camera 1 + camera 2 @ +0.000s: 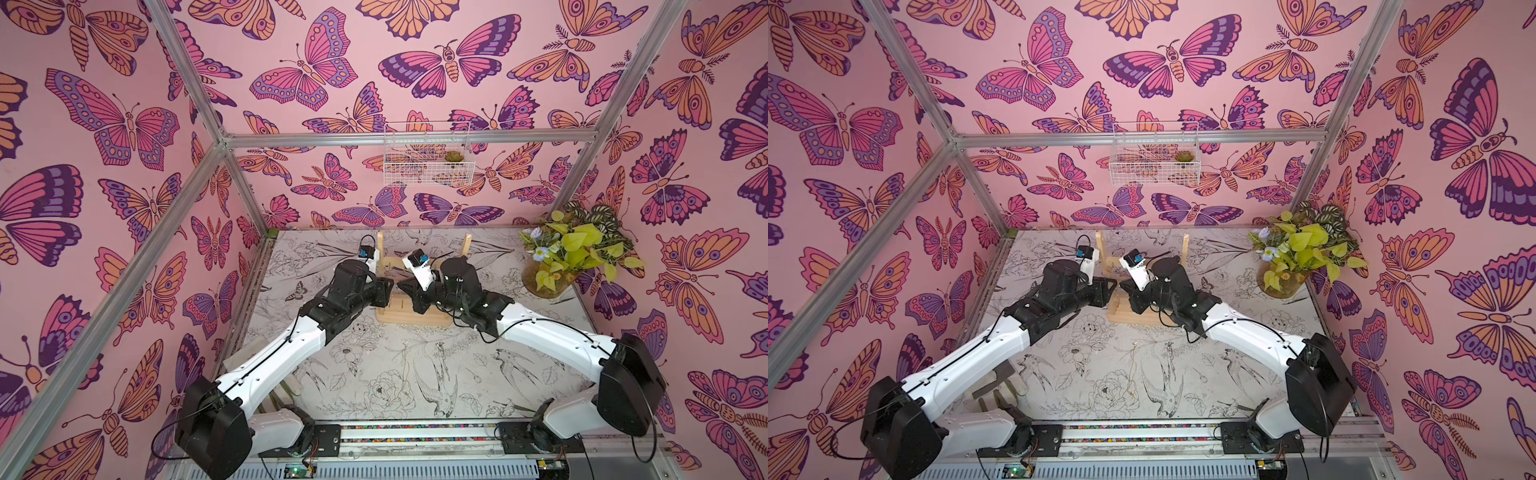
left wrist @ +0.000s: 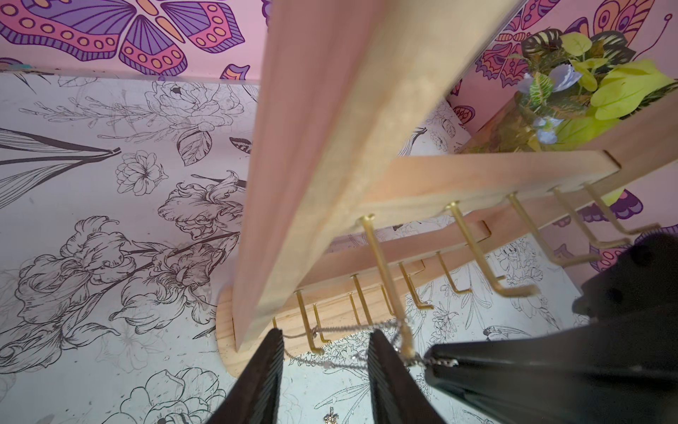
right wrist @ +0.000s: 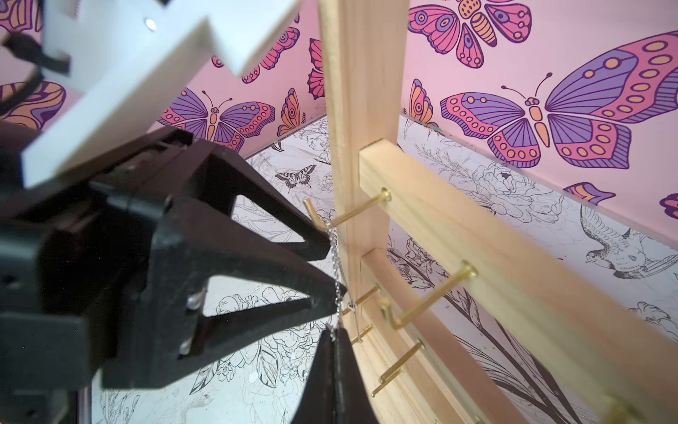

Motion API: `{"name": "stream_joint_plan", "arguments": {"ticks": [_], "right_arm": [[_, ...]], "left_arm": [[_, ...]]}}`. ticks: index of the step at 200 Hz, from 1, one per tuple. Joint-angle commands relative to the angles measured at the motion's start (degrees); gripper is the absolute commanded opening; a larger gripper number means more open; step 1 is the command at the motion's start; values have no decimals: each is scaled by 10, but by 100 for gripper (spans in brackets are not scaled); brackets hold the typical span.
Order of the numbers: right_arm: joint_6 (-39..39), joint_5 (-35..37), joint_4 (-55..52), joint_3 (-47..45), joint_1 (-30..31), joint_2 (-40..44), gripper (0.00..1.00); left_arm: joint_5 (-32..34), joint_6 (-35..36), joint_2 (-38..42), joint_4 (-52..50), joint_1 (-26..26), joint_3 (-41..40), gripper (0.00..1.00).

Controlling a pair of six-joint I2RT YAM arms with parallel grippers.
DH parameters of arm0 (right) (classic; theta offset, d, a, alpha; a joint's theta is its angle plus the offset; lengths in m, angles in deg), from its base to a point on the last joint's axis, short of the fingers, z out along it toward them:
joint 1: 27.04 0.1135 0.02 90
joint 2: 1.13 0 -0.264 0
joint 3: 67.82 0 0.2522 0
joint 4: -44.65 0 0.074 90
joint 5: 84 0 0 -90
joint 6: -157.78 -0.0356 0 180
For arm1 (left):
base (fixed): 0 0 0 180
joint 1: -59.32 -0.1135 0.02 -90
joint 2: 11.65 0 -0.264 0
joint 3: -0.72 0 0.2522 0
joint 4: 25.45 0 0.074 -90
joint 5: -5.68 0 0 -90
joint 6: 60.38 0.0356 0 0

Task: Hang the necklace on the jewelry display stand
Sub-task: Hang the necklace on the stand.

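The jewelry display stand (image 1: 415, 316) is pale wood with rows of gold hooks and stands at the back middle in both top views, with its base (image 1: 1133, 319) showing. Both hands meet in front of it. The necklace (image 3: 335, 279), a very fine chain, hangs from the bend of a top-bar end hook (image 3: 346, 217) down to my right gripper (image 3: 334, 336), which is shut on it. In the left wrist view the necklace (image 2: 330, 362) stretches across between the fingers of my left gripper (image 2: 326, 348). That gripper is open and does not pinch the chain.
A vase of yellow-green leaves and blue flowers (image 1: 573, 253) stands at the back right. A white wire basket (image 1: 428, 160) hangs on the back wall. Another thin chain with a small pendant (image 1: 438, 347) lies on the printed table in front of the stand.
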Motion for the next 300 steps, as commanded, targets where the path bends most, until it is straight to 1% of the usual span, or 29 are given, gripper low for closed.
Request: {"name": "stream_joint_plan", "arguments": {"ticks": [1,11,14,26,93,124,167,220,223,234,269,300], "right_arm": [[-8,-5,16,18,4,-5,5],[-7,-3,15,18,3,-5,5],[-6,-3,15,19,3,-5,5],[-5,-3,15,19,3,-5,5],[-7,-2,15,18,3,-7,5],[-6,-1,16,17,3,-5,5],[-8,-6,16,22,3,-7,5],[-5,1,12,22,3,-5,5],[-5,0,12,21,3,-5,5],[-5,1,12,21,3,-6,5],[-3,5,10,20,4,-5,5],[-3,5,12,19,3,-6,5]], "left_arm": [[16,-4,-2,18,-4,-6,36],[19,-5,-2,17,-4,-8,35],[19,-6,-19,18,-4,-9,35],[19,-6,-25,17,-4,-9,33],[22,-21,-38,39,-4,-11,33],[32,-30,-36,43,-3,-15,23],[36,-49,-37,69,1,-29,11],[61,-51,-13,70,9,-44,2],[61,-51,6,69,9,-45,2],[62,-54,18,69,9,-50,0],[62,-60,51,59,9,-61,0],[67,-58,59,43,9,-64,0]]}}
